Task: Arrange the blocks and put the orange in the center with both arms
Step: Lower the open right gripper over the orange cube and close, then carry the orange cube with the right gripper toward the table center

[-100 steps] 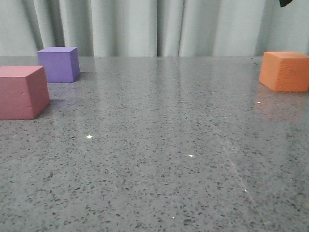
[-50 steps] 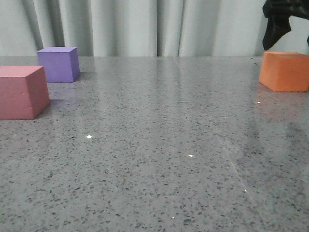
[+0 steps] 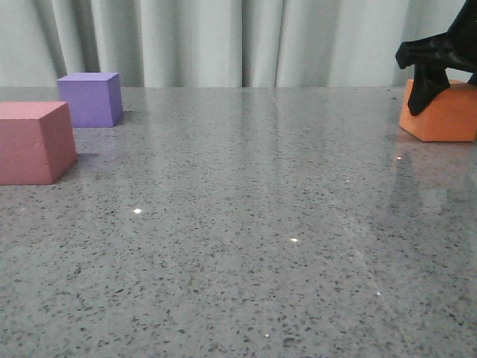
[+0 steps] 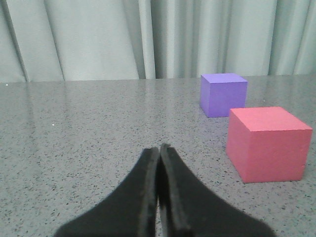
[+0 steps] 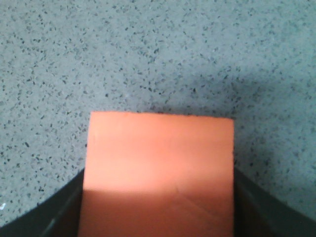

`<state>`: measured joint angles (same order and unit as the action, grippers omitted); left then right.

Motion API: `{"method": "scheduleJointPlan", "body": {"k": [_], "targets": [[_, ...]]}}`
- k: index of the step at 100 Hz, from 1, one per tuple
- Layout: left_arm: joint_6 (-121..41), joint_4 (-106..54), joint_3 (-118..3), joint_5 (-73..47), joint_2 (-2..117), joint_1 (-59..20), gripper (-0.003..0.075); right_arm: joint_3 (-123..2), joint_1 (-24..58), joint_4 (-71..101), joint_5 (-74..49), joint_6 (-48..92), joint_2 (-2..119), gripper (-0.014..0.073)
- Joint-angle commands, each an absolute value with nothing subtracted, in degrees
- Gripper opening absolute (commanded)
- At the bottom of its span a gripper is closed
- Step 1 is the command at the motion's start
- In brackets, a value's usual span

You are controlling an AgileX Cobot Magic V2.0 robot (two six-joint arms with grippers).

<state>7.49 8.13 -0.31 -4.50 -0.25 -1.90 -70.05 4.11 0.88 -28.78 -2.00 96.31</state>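
1. Table (image 3: pixel 238 224): grey speckled stone top with a pale curtain (image 3: pixel 223 41) behind its far edge. You see small bright glints on the near half.

2. Orange block (image 3: pixel 447 115): far right of the table, cut off by the right edge of the front view, so its full width is hidden from you. Its upper left corner is covered by the right tool. In the right wrist view the block (image 5: pixel 158 173) fills the lower middle and runs out of frame, its near part unseen.

3. Right tool (image 3: pixel 447 89): black, lowered over the orange block. The front view gives you only one finger (image 3: pixel 425 93) hanging at the block's left face; the rest is cut off at the frame edge. In the right wrist view dark finger parts (image 5: pixel 64 207) sit on both sides of the block, closed on it. They touch its sides.

4. Purple block (image 3: pixel 91 98): far left, near the curtain, fully visible.

5. Pink-red block (image 3: pixel 33 142): left edge of the table, nearer than the purple one and just apart from it; its left part is cut off in the front view, whole in the left wrist view (image 4: pixel 269 143).

6. Left tool (image 4: pixel 159 197): fingers pressed together with nothing between them, low over bare table, well apart from both left blocks. It is outside the front view.
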Motion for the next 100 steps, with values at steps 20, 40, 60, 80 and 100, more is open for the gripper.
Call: {"method": "scheduleJointPlan", "body": {"k": [20,40,60,80,100], "targets": [[7.99,8.01,2.89,0.55,-2.12,-1.83,-0.0019,-77.48,11.35,1.80,-34.05,-1.74,91.91,0.0176],[7.99,8.01,2.89,0.55,-2.12,-1.83,-0.0019,-83.05,20.46,1.74,-36.38,-9.01,93.16,0.0113],[7.99,8.01,2.89,0.55,-2.12,-1.83,-0.0019,-86.94,27.41,0.00,-35.33,-17.76,97.34,0.0097],[7.99,8.01,2.89,0.55,-2.12,-1.83,-0.0019,-90.72,31.82,-7.34,-39.00,-27.59,101.90,0.0097],[7.99,8.01,2.89,0.55,-2.12,-1.83,-0.0019,-91.92,34.27,-11.26,-38.89,-36.42,103.90,0.0097]]}}
